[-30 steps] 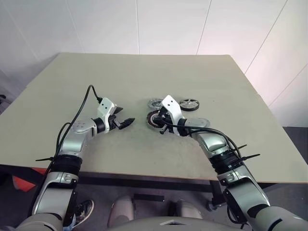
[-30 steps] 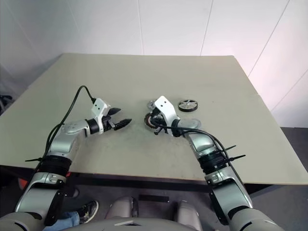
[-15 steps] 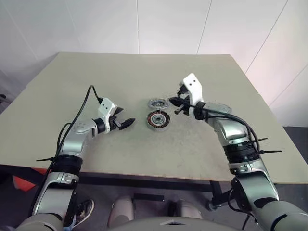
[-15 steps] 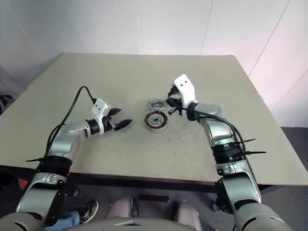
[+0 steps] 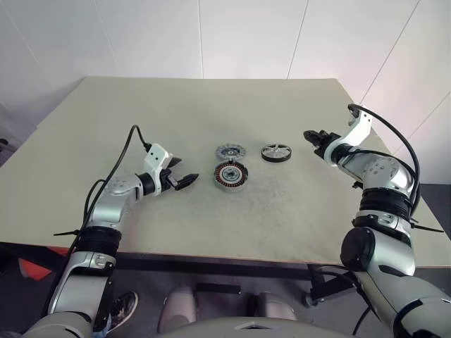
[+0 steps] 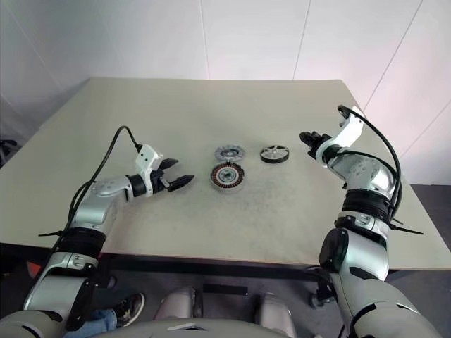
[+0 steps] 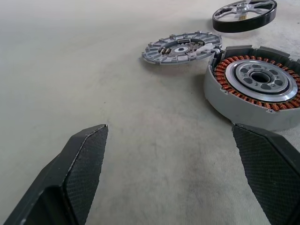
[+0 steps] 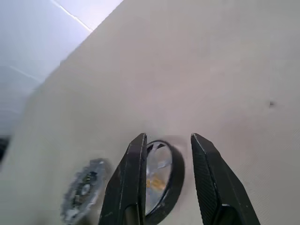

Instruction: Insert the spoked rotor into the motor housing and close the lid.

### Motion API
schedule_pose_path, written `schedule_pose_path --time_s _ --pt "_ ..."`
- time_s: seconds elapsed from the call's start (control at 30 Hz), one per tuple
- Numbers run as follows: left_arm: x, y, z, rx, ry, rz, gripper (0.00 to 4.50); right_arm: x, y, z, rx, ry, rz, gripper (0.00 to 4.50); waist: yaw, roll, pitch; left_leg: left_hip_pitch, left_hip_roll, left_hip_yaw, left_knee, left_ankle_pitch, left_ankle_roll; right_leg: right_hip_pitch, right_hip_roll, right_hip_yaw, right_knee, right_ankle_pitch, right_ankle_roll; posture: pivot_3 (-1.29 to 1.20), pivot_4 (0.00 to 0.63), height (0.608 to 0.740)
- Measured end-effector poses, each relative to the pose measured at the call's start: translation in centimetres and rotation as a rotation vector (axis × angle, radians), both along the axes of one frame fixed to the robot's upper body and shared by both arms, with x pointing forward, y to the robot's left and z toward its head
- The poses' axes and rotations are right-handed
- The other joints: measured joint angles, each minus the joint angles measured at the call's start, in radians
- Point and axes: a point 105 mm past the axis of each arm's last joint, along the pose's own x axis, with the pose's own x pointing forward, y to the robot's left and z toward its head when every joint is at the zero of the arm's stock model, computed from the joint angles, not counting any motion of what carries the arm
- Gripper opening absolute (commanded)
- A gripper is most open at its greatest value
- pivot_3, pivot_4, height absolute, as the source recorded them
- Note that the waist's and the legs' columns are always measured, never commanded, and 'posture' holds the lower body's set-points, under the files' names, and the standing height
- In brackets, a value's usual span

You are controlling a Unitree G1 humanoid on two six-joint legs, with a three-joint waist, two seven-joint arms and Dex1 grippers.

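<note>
On the table the motor housing, a dark disc with a copper-red winding ring, lies near the middle. Just behind it rests the grey ribbed lid, and to the right of the lid lies the black-rimmed spoked rotor. My left gripper hovers left of the housing, open and empty, pointing at it. My right gripper hangs to the right of the rotor, its fingers apart with nothing between them, aimed toward it.
The table's right edge runs close under my right arm. White walls stand behind the table. Bare tabletop stretches all around the three parts.
My right gripper left the housing, swung right past the rotor and rose, rolling its wrist and parting its fingers. The housing now lies uncovered. The left arm stayed still.
</note>
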Motion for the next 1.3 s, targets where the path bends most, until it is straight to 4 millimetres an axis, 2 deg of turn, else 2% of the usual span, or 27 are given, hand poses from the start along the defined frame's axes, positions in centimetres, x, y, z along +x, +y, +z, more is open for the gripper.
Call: schedule_pose_path --time_s 0.13,0.3,0.43,0.53,0.6,0.63,0.7,0.77,0.93,1.03,1.1,1.17,1.23,1.3 --pt "-0.1 -0.1 -0.6 0.018 0.014 -0.008 4.50 -0.4 0.2 -2.2 0.104 0.115 -0.042 1.62 0.001 0.001 0.000 -0.001 0.000 0.000 0.000 0.000 -0.001 -0.001 0.000 0.000 0.000 0.000 0.000 0.00 0.000 0.740" --pt "0.0 -0.2 -0.4 0.020 0.006 -0.013 4.50 -0.6 1.4 -2.8 0.141 0.156 -0.016 1.62 0.000 0.002 0.001 -0.001 0.000 0.000 -0.001 0.000 -0.001 -0.002 0.000 0.000 0.000 0.000 0.000 0.00 0.000 0.740" --pt "0.0 -0.2 -0.4 0.021 0.006 -0.014 4.50 -0.8 4.2 -2.8 0.195 0.152 0.062 1.62 -0.001 0.002 0.001 -0.002 0.000 0.001 -0.002 0.001 -0.002 -0.003 0.000 0.000 0.000 0.000 0.000 0.00 0.000 0.740" --pt "0.0 -0.2 -0.4 0.023 0.003 -0.015 4.50 -1.3 6.9 -3.8 0.232 0.188 0.130 1.62 0.001 0.002 0.001 -0.002 0.000 0.001 -0.003 0.002 -0.003 -0.004 0.000 0.000 0.000 0.000 0.000 0.00 0.000 0.740" --pt "0.0 -0.2 -0.4 0.023 0.001 -0.015 4.50 -1.6 7.7 -4.3 0.240 0.208 0.152 1.62 0.003 0.002 0.001 -0.002 0.000 0.001 -0.004 0.002 -0.004 -0.004 0.000 0.000 0.000 0.000 0.000 0.00 0.000 0.740" --pt "0.0 -0.2 -0.4 0.024 0.001 -0.014 4.50 -1.7 7.8 -4.3 0.238 0.210 0.155 1.45 0.006 0.002 0.001 -0.002 0.000 0.001 -0.004 0.002 -0.004 -0.004 0.000 0.000 0.000 0.000 0.000 0.00 0.000 0.740" --pt "0.0 -0.2 -0.4 0.025 0.000 -0.011 4.50 -1.6 7.8 -4.1 0.234 0.203 0.155 1.06 0.008 0.002 0.001 -0.002 -0.001 0.001 -0.004 0.002 -0.004 -0.004 -0.001 0.000 0.000 0.000 0.000 0.00 0.000 0.740" --pt "0.0 -0.2 -0.4 0.025 0.000 -0.010 4.50 -1.5 8.1 -3.7 0.249 0.182 0.166 0.43 0.006 0.002 0.001 -0.002 -0.001 0.001 -0.006 0.002 -0.004 -0.004 -0.001 0.000 -0.001 0.000 0.000 0.00 0.000 0.740" --pt "0.0 -0.2 -0.4 0.025 -0.001 -0.009 4.50 -1.2 7.7 -2.7 0.316 0.129 0.144 0.35 0.007 0.002 0.001 -0.002 -0.001 0.001 -0.010 0.004 -0.006 -0.005 -0.001 0.000 -0.002 0.000 0.000 0.00 0.000 0.740" --pt "0.0 -0.1 -0.4 0.027 -0.001 -0.008 4.50 -0.9 7.4 -0.1 0.385 0.029 0.154 0.35 0.006 0.002 0.001 -0.003 -0.001 0.002 -0.012 0.004 -0.006 -0.007 0.000 0.000 -0.002 0.000 0.000 0.00 0.000 0.740" --pt "0.0 -0.1 -0.4 0.027 -0.001 -0.009 4.50 -1.3 8.2 2.0 0.402 -0.034 0.217 0.35 0.003 0.002 0.001 -0.002 0.000 0.002 -0.013 0.004 -0.006 -0.008 0.000 0.000 -0.002 -0.001 -0.001 0.00 0.000 0.740" --pt "0.0 -0.1 -0.4 0.028 -0.001 -0.010 4.50 -2.2 9.8 3.0 0.418 -0.055 0.301 0.35 0.000 0.002 0.001 -0.002 0.000 0.002 -0.015 0.005 -0.007 -0.009 0.001 0.000 -0.002 -0.001 -0.002 0.00 0.000 0.740" --pt "0.0 -0.1 -0.4 0.029 0.000 -0.012 4.50 -3.7 12.0 3.0 0.432 -0.036 0.405 0.35 0.000 0.002 0.001 -0.001 0.001 0.002 -0.016 0.005 -0.008 -0.009 0.002 0.000 -0.002 -0.002 -0.003 0.00 0.000 0.740" --pt "0.0 -0.1 -0.4 0.031 0.001 -0.016 4.50 -5.2 13.9 2.1 0.438 0.006 0.483 0.35 0.003 0.002 0.001 -0.001 0.001 0.001 -0.017 0.005 -0.009 -0.009 0.002 0.000 -0.002 -0.002 -0.003 0.00 0.000 0.740"
